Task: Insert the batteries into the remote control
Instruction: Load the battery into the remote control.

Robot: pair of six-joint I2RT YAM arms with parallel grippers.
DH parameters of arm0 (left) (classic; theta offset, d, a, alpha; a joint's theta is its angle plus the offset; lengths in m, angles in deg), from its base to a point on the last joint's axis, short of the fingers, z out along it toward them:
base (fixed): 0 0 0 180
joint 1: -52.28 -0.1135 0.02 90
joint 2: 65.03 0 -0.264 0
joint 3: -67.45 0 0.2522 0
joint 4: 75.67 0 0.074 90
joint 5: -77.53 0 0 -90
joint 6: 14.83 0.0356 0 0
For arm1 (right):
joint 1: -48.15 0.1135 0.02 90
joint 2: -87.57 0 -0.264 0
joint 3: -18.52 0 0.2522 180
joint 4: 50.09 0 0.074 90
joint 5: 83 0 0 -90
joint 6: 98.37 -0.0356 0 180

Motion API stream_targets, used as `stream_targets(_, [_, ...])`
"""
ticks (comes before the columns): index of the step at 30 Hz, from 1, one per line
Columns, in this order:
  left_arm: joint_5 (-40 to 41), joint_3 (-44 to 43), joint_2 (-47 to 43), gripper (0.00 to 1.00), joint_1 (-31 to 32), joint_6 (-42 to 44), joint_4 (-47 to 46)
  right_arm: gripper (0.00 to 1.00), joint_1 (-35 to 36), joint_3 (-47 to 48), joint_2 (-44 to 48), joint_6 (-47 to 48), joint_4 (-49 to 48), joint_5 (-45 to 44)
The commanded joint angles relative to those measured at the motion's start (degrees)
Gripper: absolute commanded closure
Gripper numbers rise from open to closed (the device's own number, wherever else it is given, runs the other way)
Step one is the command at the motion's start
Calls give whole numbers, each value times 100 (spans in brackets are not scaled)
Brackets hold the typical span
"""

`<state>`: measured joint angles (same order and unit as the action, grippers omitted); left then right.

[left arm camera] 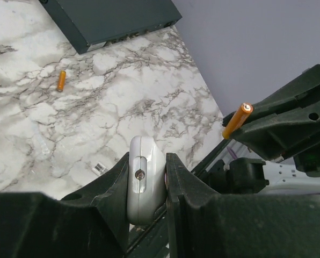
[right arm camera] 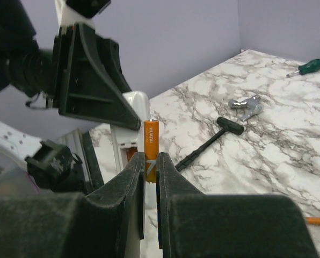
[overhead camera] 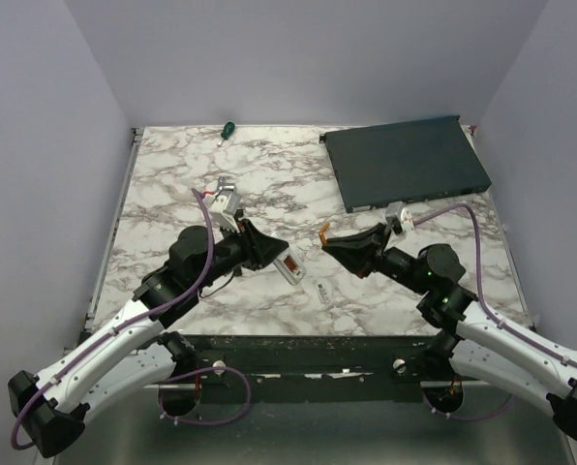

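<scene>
We see a smooth, glossy white plastic remote control [left arm camera: 145,180], a glossy orange battery [left arm camera: 235,122] with a bright metal cap, a shiny silver metal bracket [right arm camera: 246,106], and a smooth marble-patterned tabletop [overhead camera: 172,184]; the dark flat box [overhead camera: 405,160] looks matt.

The left tool [left arm camera: 147,164] is clamping the rounded end of the white remote control [left arm camera: 145,188], its two dark fingers [left arm camera: 109,188] pressing on either side, and a small screw is showing on the remote's facing side. Just to the right, the right tool [left arm camera: 245,127] is gripping an orange battery [left arm camera: 237,120], which is sticking up at a tilt with its metal tip pointing up, close to the remote but not touching it. A second battery [left arm camera: 61,80] is lying loose on the marble table [left arm camera: 138,91], farther off, near the dark flat box [left arm camera: 111,19] sitting at the far edge. A small pale piece [left arm camera: 98,168], too small to identify, is lying on the table below the two tools.
</scene>
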<state>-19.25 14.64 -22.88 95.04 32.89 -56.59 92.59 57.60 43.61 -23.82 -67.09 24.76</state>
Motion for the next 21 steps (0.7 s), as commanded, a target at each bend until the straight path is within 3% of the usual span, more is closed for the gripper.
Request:
stream_targets(1, [80, -122, -32, 100, 13, -655, -264, 99, -1, 587, -86, -1486, 185, -935])
stream_targets(8, [317, -200, -77, 100, 13, -521, -22, 99, 3, 1405, 262, -4642, 2067, -2862])
stream_targets(15, [294, -235, -1, 100, 13, -534, -66, 99, -2, 543, 1012, -7604, 1951, -3855])
stream_targets(21, [213, -205, 52, 100, 13, -626, -153, 99, 3, 166, 1374, -8142, 1900, -4225])
